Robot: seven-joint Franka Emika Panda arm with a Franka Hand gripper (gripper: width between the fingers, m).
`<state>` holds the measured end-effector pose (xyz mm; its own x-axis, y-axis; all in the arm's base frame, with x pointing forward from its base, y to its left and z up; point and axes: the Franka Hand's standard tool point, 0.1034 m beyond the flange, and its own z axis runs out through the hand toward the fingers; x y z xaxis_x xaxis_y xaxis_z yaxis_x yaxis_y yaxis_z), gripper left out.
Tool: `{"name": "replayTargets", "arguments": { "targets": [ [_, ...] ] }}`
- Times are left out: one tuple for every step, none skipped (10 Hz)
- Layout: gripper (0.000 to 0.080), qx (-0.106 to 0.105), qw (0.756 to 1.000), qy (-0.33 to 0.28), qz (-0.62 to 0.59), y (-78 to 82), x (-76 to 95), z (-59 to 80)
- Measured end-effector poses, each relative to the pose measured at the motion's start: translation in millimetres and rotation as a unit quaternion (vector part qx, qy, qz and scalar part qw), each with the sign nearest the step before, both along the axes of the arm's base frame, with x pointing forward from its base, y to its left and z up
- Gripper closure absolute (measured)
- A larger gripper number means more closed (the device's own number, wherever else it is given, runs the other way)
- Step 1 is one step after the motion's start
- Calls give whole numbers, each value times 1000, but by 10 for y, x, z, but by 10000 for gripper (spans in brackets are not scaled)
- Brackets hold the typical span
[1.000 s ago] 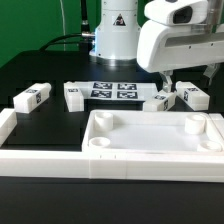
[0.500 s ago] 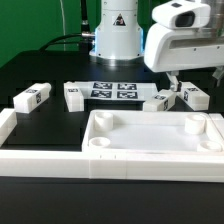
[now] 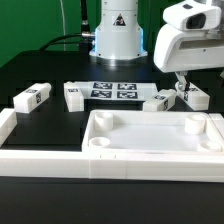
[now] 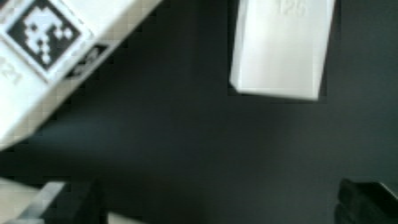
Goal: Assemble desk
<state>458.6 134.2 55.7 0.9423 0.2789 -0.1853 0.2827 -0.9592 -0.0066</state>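
Observation:
The white rimmed tabletop [image 3: 150, 135] lies upside-up at the front, with round sockets in its corners. Two white tagged legs [image 3: 32, 98] [image 3: 72, 95] lie at the exterior view's left. Two more legs [image 3: 157, 101] [image 3: 193, 97] lie at its right. My gripper [image 3: 179, 88] hangs just above and beside the rightmost leg, open and empty. In the wrist view a tagged leg [image 4: 54, 60] and a plain-faced leg [image 4: 285, 45] lie on the black table. My gripper [image 4: 217, 205] shows only its dark fingertips [image 4: 71, 200] at the picture's corners, wide apart with nothing between them.
The marker board [image 3: 113, 91] lies flat behind the tabletop, in front of the arm's base [image 3: 117, 35]. A long low white barrier wall [image 3: 40, 160] runs along the front and turns up the exterior view's left side [image 3: 5, 125].
The arm has moved toward the exterior view's right and lowered slightly. The gripper now stands by the rightmost leg. No part has moved.

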Motion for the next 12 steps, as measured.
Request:
{"name": "replayTargets", "arguments": {
  "targets": [
    [150, -7, 999, 32, -8, 0, -23, -8],
    [150, -13, 998, 54, -5, 44, -53, -8],
    [150, -27, 995, 101, 2, 81, -111, 25],
    [150, -33, 991, 126, 2, 101, -110, 40],
    [150, -38, 989, 145, 1, 92, -126, 44],
    [150, -50, 982, 184, 1, 72, -179, 45],
    [150, -59, 974, 217, 2, 69, -181, 32],
    [150, -67, 967, 247, 3, 75, -183, 13],
    [150, -73, 963, 261, 7, 138, -219, -15],
    [150, -84, 950, 299, 12, 150, -305, 3],
    [150, -90, 941, 326, 15, 196, -302, -74],
    [150, -88, 942, 324, 14, 206, -254, -108]
  ]
}}
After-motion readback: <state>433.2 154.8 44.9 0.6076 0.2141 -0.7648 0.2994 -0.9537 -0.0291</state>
